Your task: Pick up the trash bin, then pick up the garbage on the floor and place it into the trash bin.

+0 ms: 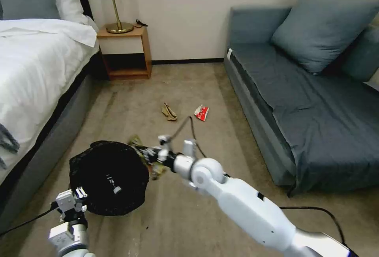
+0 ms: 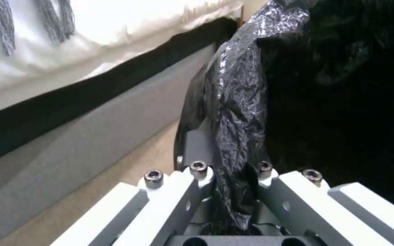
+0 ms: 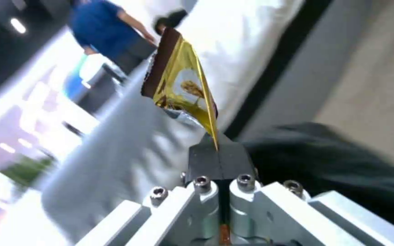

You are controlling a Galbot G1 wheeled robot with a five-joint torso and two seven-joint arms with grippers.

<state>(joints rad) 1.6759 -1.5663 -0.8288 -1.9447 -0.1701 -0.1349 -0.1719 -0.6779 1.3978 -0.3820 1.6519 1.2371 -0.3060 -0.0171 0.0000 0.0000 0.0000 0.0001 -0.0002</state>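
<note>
Trash bin, black-bagged, is held on the carpet at 7 o'clock by left gripper, clamped on its bag rim. Gold snack wrapper is pinched in right gripper beside bin's 3 o'clock edge. Tan scrap and red-and-white wrapper are left at 12 o'clock.

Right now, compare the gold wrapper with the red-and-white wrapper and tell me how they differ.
The gold wrapper is pinched in the right end effector, off the floor; the red-and-white wrapper lies loose on the carpet. The gold wrapper is at the rim of the trash bin, which the left end effector grips by its black bag; the red-and-white wrapper lies farther off, nearer the sofa. Both are small pieces of litter outside the trash bin.
</note>
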